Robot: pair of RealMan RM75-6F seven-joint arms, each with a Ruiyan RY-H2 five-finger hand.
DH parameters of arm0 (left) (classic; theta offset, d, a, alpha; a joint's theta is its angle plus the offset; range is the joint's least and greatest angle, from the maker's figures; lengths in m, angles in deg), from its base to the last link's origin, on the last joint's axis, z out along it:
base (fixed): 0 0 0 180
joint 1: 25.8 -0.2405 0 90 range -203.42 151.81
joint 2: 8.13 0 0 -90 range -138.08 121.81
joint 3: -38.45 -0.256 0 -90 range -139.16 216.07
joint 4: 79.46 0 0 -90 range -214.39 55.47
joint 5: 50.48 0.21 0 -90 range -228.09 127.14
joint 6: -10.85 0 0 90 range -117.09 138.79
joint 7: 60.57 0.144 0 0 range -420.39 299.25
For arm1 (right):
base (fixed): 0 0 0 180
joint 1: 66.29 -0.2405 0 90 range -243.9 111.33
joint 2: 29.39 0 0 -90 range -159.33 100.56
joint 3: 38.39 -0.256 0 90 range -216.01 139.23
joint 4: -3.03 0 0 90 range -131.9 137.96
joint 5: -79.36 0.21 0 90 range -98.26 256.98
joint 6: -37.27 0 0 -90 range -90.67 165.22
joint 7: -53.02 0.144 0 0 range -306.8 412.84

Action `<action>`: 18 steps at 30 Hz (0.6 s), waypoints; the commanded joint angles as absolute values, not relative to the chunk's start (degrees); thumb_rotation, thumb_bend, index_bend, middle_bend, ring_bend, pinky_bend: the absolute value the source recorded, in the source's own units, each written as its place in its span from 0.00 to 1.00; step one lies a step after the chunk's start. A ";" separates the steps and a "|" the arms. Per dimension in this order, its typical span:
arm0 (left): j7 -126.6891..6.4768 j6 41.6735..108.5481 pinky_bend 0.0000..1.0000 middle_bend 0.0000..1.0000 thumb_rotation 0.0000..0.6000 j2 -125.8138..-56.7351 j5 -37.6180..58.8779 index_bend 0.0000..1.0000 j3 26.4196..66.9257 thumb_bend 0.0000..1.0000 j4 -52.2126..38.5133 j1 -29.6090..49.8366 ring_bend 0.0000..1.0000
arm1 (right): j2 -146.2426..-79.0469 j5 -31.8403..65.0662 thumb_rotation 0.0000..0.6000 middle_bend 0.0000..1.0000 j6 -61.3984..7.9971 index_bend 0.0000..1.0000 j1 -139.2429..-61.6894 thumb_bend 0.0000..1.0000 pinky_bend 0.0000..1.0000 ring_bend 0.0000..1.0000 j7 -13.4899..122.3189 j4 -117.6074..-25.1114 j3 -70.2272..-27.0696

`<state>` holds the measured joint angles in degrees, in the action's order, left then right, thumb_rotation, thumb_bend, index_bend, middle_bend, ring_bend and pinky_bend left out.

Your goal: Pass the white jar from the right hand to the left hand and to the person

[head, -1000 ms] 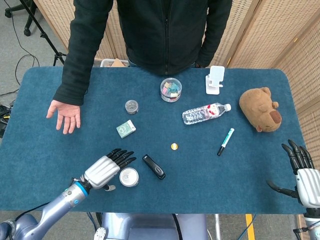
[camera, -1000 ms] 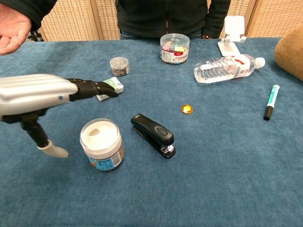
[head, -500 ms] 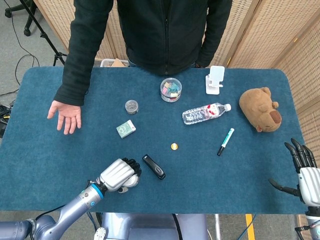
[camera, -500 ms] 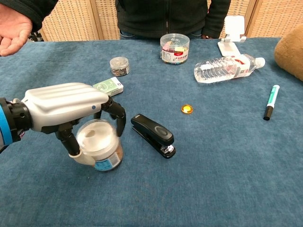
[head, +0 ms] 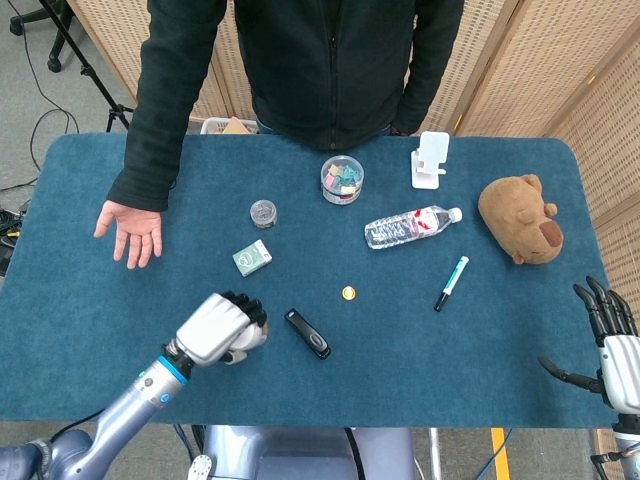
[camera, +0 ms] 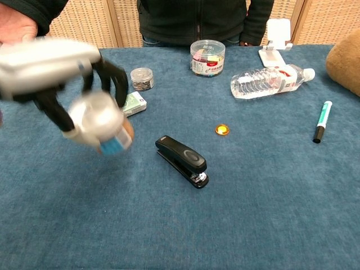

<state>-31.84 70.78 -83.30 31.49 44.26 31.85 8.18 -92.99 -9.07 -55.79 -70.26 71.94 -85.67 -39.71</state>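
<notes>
Left hand: fingers wrapped around the white jar, gripping it from the side; jar is off the table, tilted, blurred in the chest view.
Grip detail: fingers sit around the lid end and upper wall; how far they reach down the body, cannot tell through the blur.
Jar position: in the left hand, over the near-left part of the table, near the black stapler and the green card pack.
Right hand: at the far right table edge, fingers spread, holding nothing; well apart from the jar.
Person's hand: palm up on the left side of the table, open, beyond the jar.
Risk 1: tilted jar with smooth wall could slip out of a side grasp on the way, and drop onto the table or the stapler.
Risk 2: fast swing (blur suggests speed) could overshoot the palm or knock the person's fingers.
Risk 3: letting go before the palm is under the jar; it would roll on the cloth.
Risk 4: low path could clip the card pack or the small grey tin.
Judgement: jar is on the left side already, so the last leg to the person looks like what remains.
</notes>
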 commanded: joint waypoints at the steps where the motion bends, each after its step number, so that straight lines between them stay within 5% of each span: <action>1: -33.00 74.34 0.53 0.55 1.00 -76.03 32.21 0.62 48.08 0.20 36.82 7.93 0.42 | -92.98 -9.07 1.00 0.00 -55.65 0.00 -70.16 0.00 0.00 0.00 71.91 -85.72 -39.87; 9: -40.28 79.97 0.53 0.56 1.00 -62.21 29.44 0.62 53.18 0.20 38.34 4.71 0.43 | -92.99 -9.34 1.00 0.00 -55.01 0.00 -69.99 0.00 0.00 0.00 71.64 -85.78 -40.39; 18: -49.43 79.09 0.53 0.56 1.00 -60.65 26.65 0.62 52.53 0.19 28.35 3.23 0.43 | -93.18 -9.84 1.00 0.00 -54.83 0.00 -69.76 0.00 0.00 0.00 70.76 -86.11 -40.75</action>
